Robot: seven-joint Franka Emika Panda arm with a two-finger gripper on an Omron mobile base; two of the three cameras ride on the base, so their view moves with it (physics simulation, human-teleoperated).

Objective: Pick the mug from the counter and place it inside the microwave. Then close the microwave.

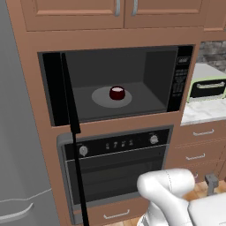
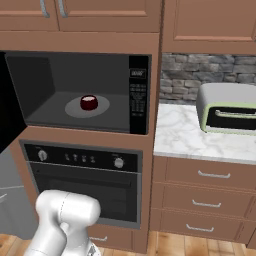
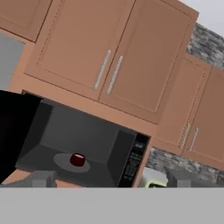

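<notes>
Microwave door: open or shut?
Open: the black built-in microwave door stands swung left, grey cavity exposed, maroon mug on turntable.

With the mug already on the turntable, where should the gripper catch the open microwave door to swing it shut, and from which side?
My guess: the door stands swung out on the microwave's left, edge-on to the left base camera. No handle is visible, so push its outer face near the free edge, coming from the left, toward the cavity. The mug sits well inside.

Red mug (image 1: 117,92) sitting on round turntable (image 1: 100,98) inside open microwave (image 1: 177,79). Green toaster oven (image 2: 231,115) resting on marble bench (image 2: 185,135) nearby.
</notes>
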